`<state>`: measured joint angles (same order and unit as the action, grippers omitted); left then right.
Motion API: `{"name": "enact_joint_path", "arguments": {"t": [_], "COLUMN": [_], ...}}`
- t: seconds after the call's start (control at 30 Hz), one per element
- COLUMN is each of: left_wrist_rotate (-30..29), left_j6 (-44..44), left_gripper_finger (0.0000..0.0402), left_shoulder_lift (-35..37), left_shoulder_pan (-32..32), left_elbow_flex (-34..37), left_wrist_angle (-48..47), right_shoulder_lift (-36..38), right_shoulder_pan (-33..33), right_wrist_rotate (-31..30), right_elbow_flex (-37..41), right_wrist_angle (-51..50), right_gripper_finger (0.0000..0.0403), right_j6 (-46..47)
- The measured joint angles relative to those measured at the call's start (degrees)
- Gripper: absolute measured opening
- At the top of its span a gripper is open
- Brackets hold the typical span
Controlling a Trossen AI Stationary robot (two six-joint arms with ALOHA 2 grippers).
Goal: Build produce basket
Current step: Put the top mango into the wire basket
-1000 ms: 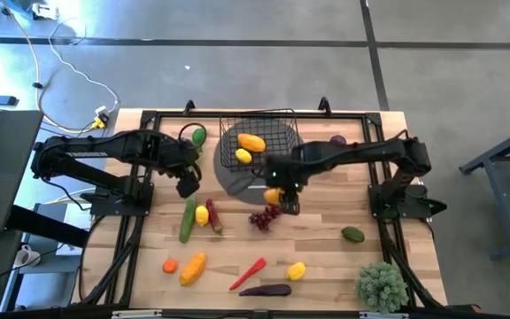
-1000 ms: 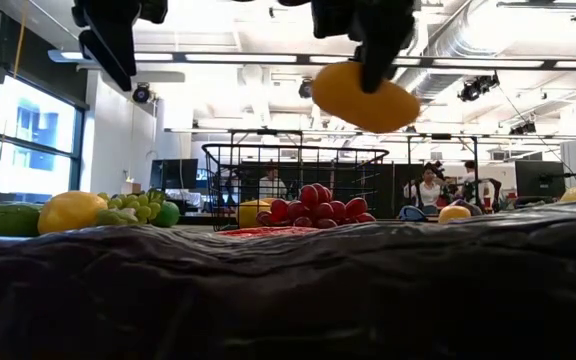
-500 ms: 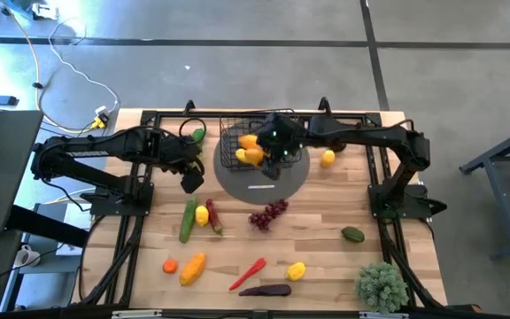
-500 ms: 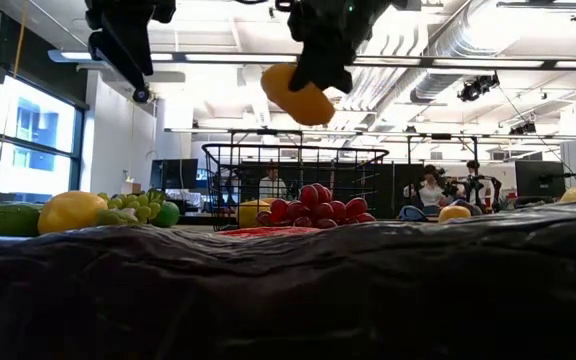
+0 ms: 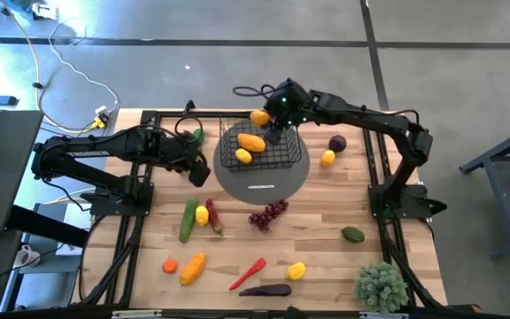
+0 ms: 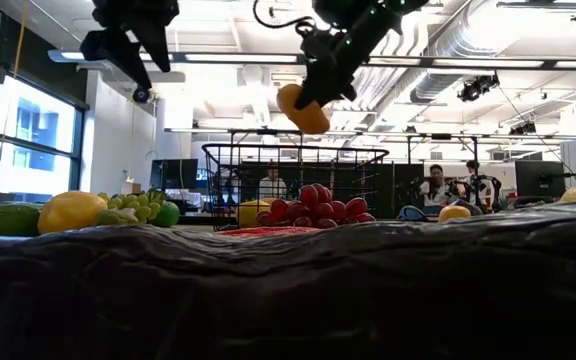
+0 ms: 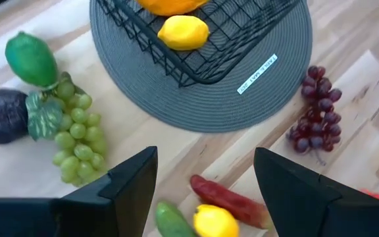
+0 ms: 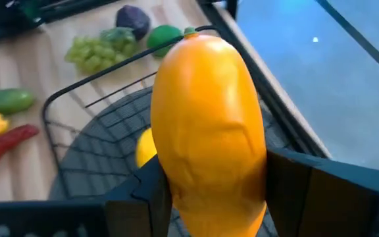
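The black wire basket (image 5: 261, 147) stands on the grey round mat (image 5: 264, 182). It holds an orange-yellow fruit (image 5: 251, 142) and a lemon (image 5: 243, 156). My right gripper (image 5: 269, 123) hovers over the basket's far rim, shut on another orange-yellow oval fruit (image 8: 209, 112). My left gripper (image 7: 206, 187) hangs open left of the mat with nothing between its fingers. More produce lies on the table: green grapes (image 7: 74, 128), purple grapes (image 5: 268, 213), a cucumber (image 5: 188, 220), a red chilli (image 5: 248, 273) and an eggplant (image 5: 266, 290). My right gripper pinches the oval fruit between its two fingers (image 8: 295, 187), on the fruit's two sides near the end closest to the wrist (image 8: 196, 191). The fingers slant down from the table's right. The fruit (image 6: 303, 108) sticks out beyond them, lifted clear above the basket.
A bushy green plant (image 5: 381, 285) stands at the near right corner. A lemon (image 5: 328, 158) and a purple fruit (image 5: 337, 142) lie right of the mat, a green fruit (image 5: 352, 234) farther toward the near edge. Black frame rails run along the table's left and right sides.
My right gripper has carried the oval fruit from above the purple grapes toward the table's far edge, over the basket to its far rim, tipping further from straight down. The fruit stays clear of everything. My left gripper has rolled about its own axis in place.
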<state>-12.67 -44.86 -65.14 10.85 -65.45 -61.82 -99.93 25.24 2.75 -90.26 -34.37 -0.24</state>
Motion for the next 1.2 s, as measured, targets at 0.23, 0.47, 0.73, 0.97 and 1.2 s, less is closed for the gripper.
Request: {"name": "enact_joint_path", "arguments": {"t": [0.23,0.47,0.73,0.97,1.2], "left_wrist_rotate": [-0.4,-0.8,-0.8,-1.3,-1.3], "left_j6": [-5.1,-8.2,-10.7,-11.1,-11.0], "left_gripper_finger": [0.0243,0.0243,0.0243,0.0243,0.0243], "left_shoulder_lift": [0.0,0.0,-0.4,-2.3,-4.7], "left_shoulder_pan": [0.0,0.0,-1.2,-1.2,-1.2], "left_elbow_flex": [0.0,0.0,0.0,0.0,0.0], "left_wrist_angle": [-0.1,-0.8,-1.5,-1.8,-1.8], "right_shoulder_lift": [-4.7,-8.8,-13.3,-15.0,-15.5], "right_shoulder_pan": [2.2,2.2,2.2,2.2,2.9], "right_wrist_rotate": [0.6,0.7,0.5,-0.9,-1.1], "right_elbow_flex": [0.0,0.0,0.0,0.0,0.0], "right_wrist_angle": [-0.2,-0.4,-1.0,-3.0,-4.3], "right_gripper_finger": [0.0157,0.0157,0.0157,0.0157,0.0157], "right_j6": [-1.0,-1.5,-1.3,-1.4,-2.0]}}
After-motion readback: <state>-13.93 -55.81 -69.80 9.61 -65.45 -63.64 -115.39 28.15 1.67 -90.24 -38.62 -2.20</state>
